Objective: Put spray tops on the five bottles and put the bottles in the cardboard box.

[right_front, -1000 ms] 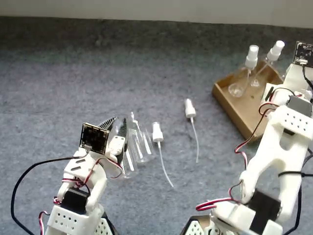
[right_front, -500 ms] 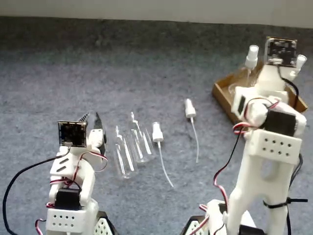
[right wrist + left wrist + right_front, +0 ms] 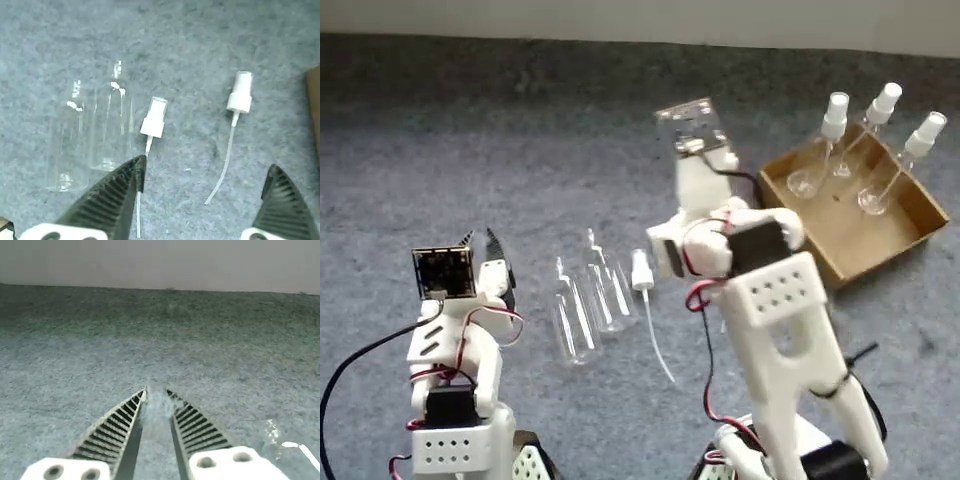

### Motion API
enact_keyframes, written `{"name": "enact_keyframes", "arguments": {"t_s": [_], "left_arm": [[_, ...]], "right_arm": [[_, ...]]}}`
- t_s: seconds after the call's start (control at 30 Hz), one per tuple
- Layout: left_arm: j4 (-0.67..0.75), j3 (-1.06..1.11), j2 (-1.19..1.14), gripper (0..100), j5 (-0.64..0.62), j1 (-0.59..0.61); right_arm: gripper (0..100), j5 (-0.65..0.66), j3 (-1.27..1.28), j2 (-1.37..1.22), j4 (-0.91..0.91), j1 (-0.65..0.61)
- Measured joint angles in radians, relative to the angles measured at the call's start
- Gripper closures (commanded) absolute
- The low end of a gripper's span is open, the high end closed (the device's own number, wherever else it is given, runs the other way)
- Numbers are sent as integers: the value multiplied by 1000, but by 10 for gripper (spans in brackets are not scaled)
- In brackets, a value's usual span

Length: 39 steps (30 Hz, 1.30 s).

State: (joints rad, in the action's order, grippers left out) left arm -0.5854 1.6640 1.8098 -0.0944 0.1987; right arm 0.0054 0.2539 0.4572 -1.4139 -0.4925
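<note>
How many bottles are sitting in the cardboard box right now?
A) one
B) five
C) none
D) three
D: three capped bottles stand leaning in the box, while two bare bottles lie on the table.

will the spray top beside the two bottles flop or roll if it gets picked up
The spray top looks small, so it is probably light. Its thin tube curves on the carpet, so it likely bends and dangles. Being round, it may roll a little.
</note>
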Motion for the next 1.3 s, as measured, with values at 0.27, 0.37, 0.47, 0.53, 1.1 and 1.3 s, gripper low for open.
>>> {"name": "enact_keyframes", "arguments": {"t_s": [0.27, 0.37, 0.47, 0.53, 1.1, 1.3], "left_arm": [[0, -26, 0, 848, 0, 14], [0, -26, 0, 811, 0, 11], [0, -28, 0, 811, 0, 18], [0, -28, 0, 811, 0, 38], [0, -28, 0, 811, 0, 48], [0, -28, 0, 811, 0, 48]], "right_arm": [[672, -3, -98, -327, 0, -110], [672, -5, -213, -448, 0, -130], [672, -5, -318, -568, 0, -153], [672, -5, -377, -644, 0, -170], [672, -11, -566, -924, 5, -242], [673, -11, -569, -1007, 2, -244]]}}
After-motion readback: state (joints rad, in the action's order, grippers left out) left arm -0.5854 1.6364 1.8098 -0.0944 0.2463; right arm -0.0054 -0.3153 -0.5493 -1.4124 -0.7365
